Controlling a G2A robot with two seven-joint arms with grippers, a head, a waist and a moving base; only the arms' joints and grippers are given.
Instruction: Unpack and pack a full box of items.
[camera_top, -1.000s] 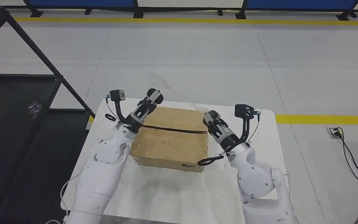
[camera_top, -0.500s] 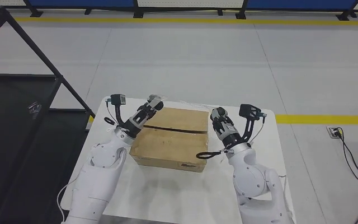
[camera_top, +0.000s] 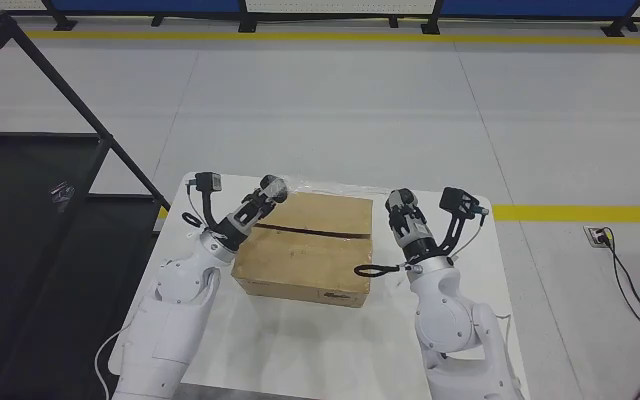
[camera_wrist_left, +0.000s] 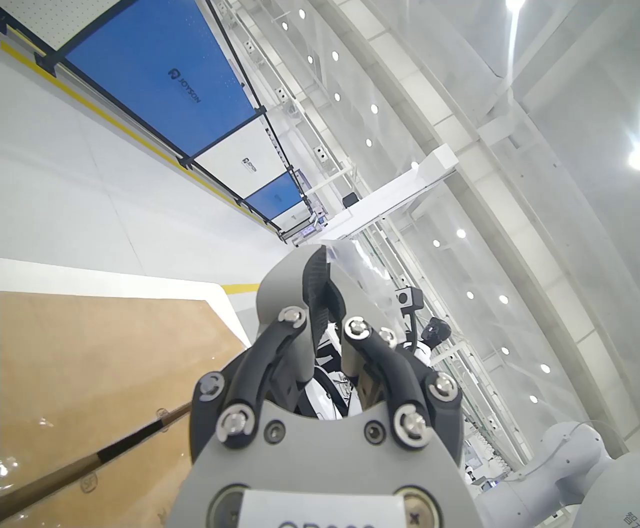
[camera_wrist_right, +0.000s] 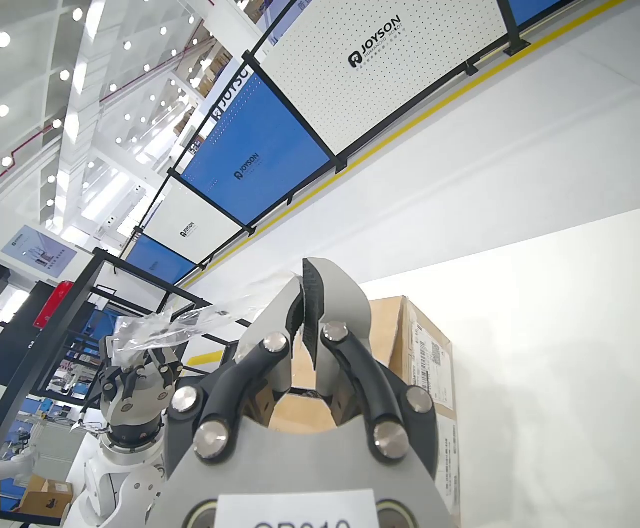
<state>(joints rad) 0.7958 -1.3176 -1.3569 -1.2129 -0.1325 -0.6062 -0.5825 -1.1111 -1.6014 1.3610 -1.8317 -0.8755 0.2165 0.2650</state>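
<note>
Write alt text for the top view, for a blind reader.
A closed cardboard box sits on a white table between two robot arms. The left gripper and right gripper, at the box's far corners, each pinch an end of a clear film strung along its far edge.

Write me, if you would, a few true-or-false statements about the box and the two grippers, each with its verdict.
1. The cardboard box has its top flaps closed. True.
2. The box stands on the floor. False: it stands on the white table.
3. The left gripper is shut on a strip of clear film. True.
4. The right gripper presses down on the box lid. False: it is beside the box's end, off the lid.
5. The right gripper's fingers are spread wide. False: they are closed together.
</note>
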